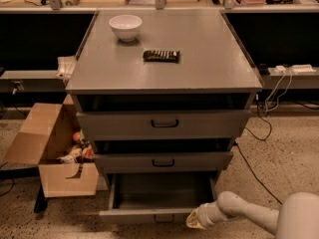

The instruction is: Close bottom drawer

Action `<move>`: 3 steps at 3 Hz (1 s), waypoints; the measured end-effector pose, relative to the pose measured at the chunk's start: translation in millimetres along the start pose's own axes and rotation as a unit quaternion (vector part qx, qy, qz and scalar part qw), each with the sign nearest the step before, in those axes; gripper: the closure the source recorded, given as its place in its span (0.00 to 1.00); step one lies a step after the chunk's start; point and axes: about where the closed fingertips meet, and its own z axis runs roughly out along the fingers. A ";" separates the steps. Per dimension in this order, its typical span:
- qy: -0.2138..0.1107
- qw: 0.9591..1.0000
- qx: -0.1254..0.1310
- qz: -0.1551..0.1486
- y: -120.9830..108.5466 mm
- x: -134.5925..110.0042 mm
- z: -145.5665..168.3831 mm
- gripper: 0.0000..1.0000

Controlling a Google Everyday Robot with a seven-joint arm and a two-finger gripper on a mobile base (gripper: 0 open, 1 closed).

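Down at six o'clock in the view, the bottom drawer (159, 195) of a grey metal cabinet (199, 63) stands pulled well out, its deep plain tray open to the camera and its narrow front panel nearest the lower edge. At about five o'clock from the tray's middle, the gripper (196, 219) sits right at the right end of that front panel, its pale yellowish tip close against the metal; whether it is open or closed I cannot tell. The white arm (239, 210) runs from it toward four o'clock and leaves the view at the lower right corner. Above the open tray, at twelve o'clock from it, the middle drawer (189, 162) and the top drawer (209, 124) each sit slightly out, a dark gap above each front. On the cabinet top a white bowl (125, 27) stands at eleven o'clock, and a dark wrapped bar (161, 56) lies just beside it toward four o'clock. A cardboard box (50, 148) with open flaps rests on the speckled floor (279, 168) at nine o'clock from the cabinet, with cables (269, 101) at three o'clock.
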 end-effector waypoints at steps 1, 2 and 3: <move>0.000 1.000 0.000 0.000 0.0 0.0 0.0 0.25; 0.000 1.000 0.000 0.000 0.0 0.0 0.0 0.00; 0.001 1.000 0.003 -0.001 -1.5 0.5 -0.2 0.02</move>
